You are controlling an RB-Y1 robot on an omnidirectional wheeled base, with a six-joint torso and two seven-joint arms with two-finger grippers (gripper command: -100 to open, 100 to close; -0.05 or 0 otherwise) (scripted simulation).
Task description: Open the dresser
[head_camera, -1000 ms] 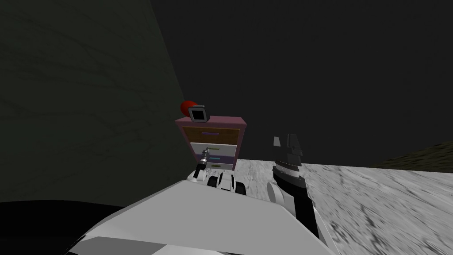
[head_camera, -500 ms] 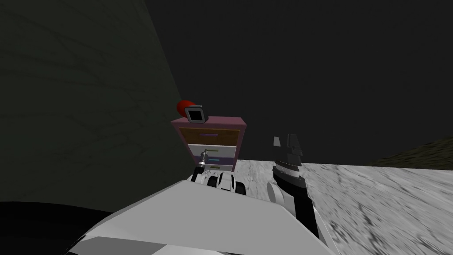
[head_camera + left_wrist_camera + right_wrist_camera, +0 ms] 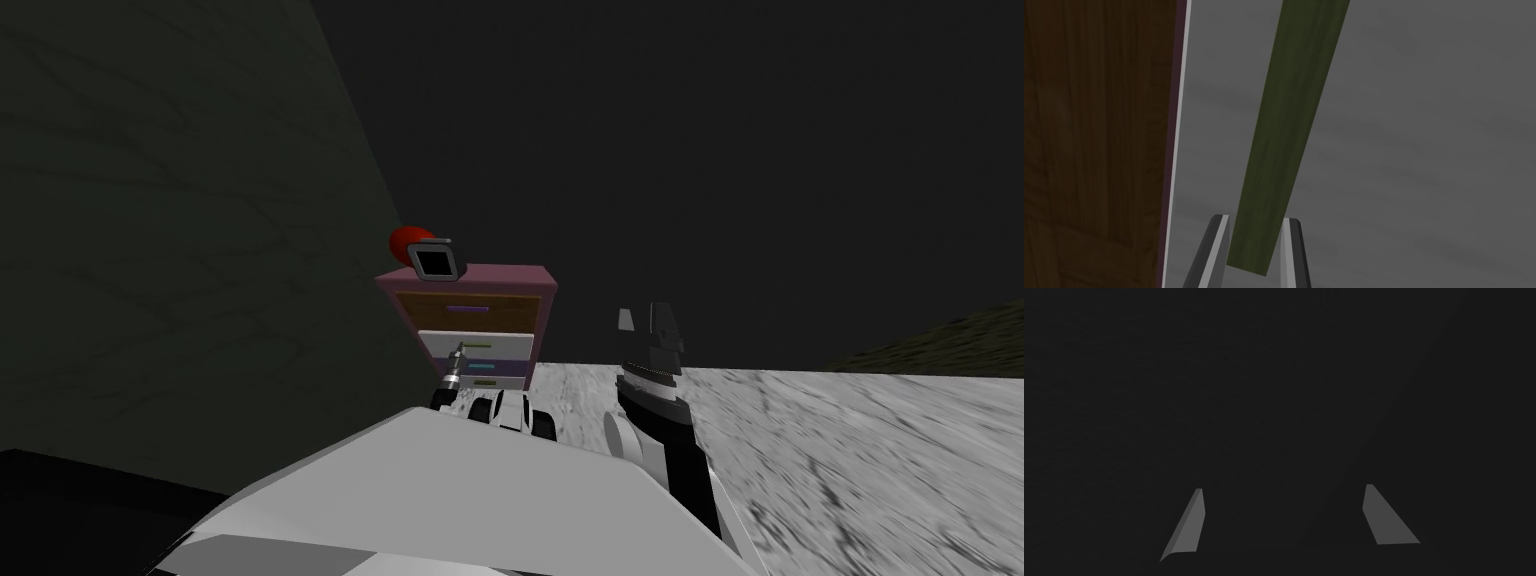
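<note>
Okay, dresser [image 3: 500, 273] stands ahead beside the dark wall, red object [image 3: 404, 238] on top. Left tool [image 3: 1256, 218] is closed narrow on the olive handle [image 3: 1284, 125] of a light grey drawer [image 3: 1414, 150]. Right tool [image 3: 1284, 487] is raised, fingers spread wide, gripping nothing.

1 dresser [image 3: 512, 272], 4 drawers [image 3: 505, 347], 4 handles [image 3: 468, 309]

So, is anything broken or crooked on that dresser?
Nothing stands out. The dresser looks whole and straight; the left pincer grips a green handle. That handle's slant is the wrist camera's tilt.
</note>
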